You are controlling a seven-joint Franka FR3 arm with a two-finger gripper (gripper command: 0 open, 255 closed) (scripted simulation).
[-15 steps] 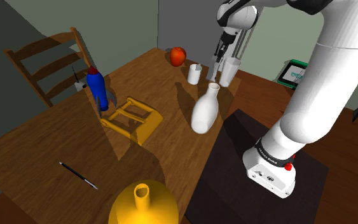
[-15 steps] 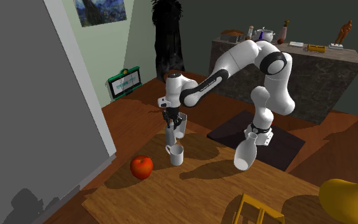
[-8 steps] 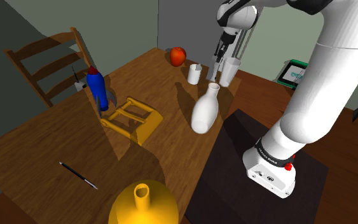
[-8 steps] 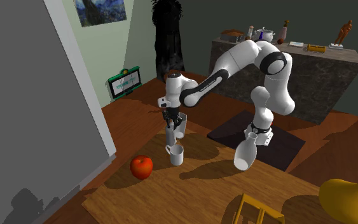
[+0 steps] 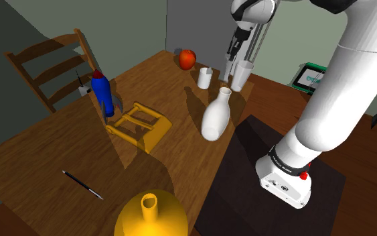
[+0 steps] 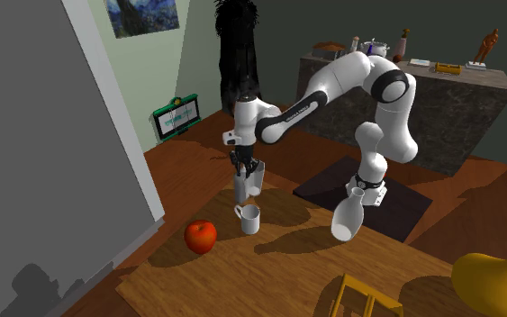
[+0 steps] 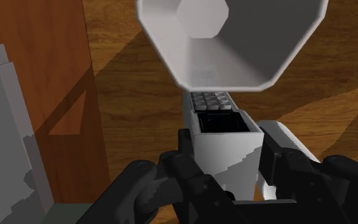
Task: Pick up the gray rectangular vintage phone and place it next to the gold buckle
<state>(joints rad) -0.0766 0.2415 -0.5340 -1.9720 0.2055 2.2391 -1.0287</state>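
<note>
While my gripper (image 7: 227,151) clasps the gray phone (image 7: 219,121) by its sides, the phone hangs upright at the far corner of the table (image 5: 53,151), just beside the white mug (image 5: 204,78) (whether its lower end touches the wood I cannot tell). The gold buckle (image 5: 138,126) lies well apart, near the blue toy rocket.

An apple (image 5: 187,59), mug (image 5: 204,78) and blue toy rocket stand on the table (image 5: 46,154).
</note>
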